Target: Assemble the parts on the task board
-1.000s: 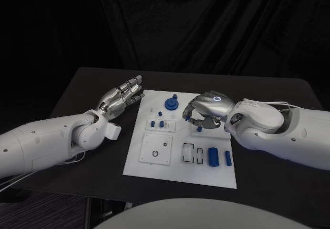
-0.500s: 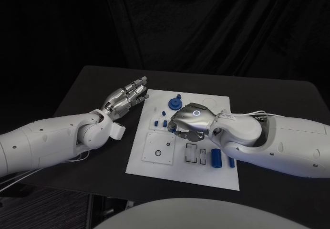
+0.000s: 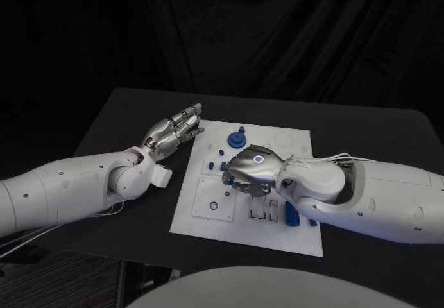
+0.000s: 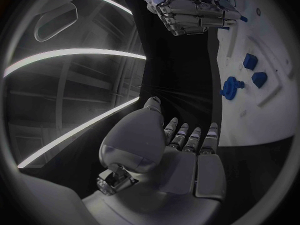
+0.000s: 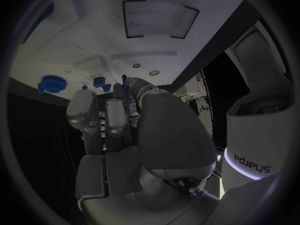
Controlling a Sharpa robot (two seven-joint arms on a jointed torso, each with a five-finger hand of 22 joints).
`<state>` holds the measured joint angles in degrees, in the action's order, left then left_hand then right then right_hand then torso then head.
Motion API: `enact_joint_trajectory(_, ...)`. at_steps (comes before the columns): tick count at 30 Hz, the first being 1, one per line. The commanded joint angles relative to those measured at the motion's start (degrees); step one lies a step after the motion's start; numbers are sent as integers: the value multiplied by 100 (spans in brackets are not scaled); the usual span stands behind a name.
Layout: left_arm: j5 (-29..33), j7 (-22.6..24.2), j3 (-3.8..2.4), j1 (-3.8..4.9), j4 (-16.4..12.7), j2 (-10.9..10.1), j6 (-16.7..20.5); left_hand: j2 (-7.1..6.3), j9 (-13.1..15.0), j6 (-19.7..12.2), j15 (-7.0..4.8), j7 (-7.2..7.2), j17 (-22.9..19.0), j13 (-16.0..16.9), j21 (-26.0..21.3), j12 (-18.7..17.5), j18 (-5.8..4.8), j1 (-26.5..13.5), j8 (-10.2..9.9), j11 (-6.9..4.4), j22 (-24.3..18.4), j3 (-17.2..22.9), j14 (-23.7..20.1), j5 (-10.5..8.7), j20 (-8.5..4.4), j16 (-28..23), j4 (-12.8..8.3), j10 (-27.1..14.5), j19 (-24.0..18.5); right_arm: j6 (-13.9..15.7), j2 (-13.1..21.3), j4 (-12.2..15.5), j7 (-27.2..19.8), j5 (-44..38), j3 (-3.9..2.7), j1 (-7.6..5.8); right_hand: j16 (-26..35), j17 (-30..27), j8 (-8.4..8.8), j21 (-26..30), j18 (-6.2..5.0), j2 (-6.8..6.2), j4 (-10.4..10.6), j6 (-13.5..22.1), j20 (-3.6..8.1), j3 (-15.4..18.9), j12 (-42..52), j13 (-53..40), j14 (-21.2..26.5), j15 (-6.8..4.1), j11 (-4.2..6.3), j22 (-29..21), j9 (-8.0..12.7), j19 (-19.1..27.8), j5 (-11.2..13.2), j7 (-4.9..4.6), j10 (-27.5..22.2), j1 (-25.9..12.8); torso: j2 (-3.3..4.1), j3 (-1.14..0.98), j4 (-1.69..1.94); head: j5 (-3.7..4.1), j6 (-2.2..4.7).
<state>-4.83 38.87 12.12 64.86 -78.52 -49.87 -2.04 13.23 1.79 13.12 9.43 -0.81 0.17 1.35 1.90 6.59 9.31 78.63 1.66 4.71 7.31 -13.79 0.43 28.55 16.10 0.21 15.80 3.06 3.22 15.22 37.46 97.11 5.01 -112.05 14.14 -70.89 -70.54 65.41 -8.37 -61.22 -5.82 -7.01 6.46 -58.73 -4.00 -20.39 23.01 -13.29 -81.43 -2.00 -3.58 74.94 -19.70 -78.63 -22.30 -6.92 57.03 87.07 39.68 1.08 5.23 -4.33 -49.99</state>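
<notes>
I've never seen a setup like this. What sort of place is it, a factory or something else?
More likely a robot test bench or lab than a factory: a black table against dark curtains, one white task board with small blue parts, and the left hand and right hand over it.

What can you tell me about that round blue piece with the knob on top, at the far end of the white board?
The round blue part looks like matte plastic: a flat disc with small lugs round its rim and a knob rising from its middle. It lies flat near the far edge of the task board. Nothing touches it; the left hand hovers beside the board, apart from it.
</notes>
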Motion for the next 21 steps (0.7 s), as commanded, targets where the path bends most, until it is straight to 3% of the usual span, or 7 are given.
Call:
enact_joint_trajectory(1, 33, 140, -6, -8, -36, 10, -70, 20, 7, 27, 40, -35, 0, 6, 24, 25, 99, 31, 27, 29, 5, 40, 4, 39, 21, -2, 5, 4, 2, -105, 26, 64, 147, -97, -2, 51, 14, 1, 35, 21, 18, -6, -35, 28, -13, 11, -25, 3, 19, -9, 10, 768, -4, 42, 10, 4, 36, 31, 6, 0, 6, -2, -1)
enact_joint_trajectory(5, 33, 134, -6, -8, -43, 11, -70, 20, 7, 27, 40, -35, 0, 6, 24, 25, 99, 31, 27, 29, 5, 40, 4, 39, 21, -2, 5, 4, 2, -92, 46, 90, 158, -97, -2, 117, 13, 2, 37, 17, 19, -5, -37, 28, -12, 10, -25, 3, 18, -9, 9, 769, -4, 41, 9, 2, 38, 32, 0, 1, -8, 9, -1)
enact_joint_trajectory(13, 33, 128, -6, -8, -39, 16, -72, 30, 8, 34, 40, -34, 1, 7, 23, 34, 98, 42, 28, 38, -1, 48, 6, 54, 20, -1, 2, 8, 0, -63, 11, 74, 157, -97, -2, 231, -3, 16, 38, 7, 24, 0, -33, 4, -17, 32, -19, 1, 11, 3, 0, 771, -11, 38, 104, -13, 78, 1, -2, -8, -5, 4, -1)
enact_joint_trajectory(21, 33, 114, -6, -9, -18, 27, -87, 35, 7, 32, 41, -32, 0, 8, 23, 35, 98, 46, 27, 43, -2, 52, 5, 59, 20, -2, 0, 9, 0, -16, -65, 25, 155, -97, -2, 297, -13, 27, 36, -9, 27, 5, -35, -4, -18, 31, -18, 0, 6, 4, 0, 775, -13, 31, 111, -14, 84, 2, -6, -4, -1, -12, -1)
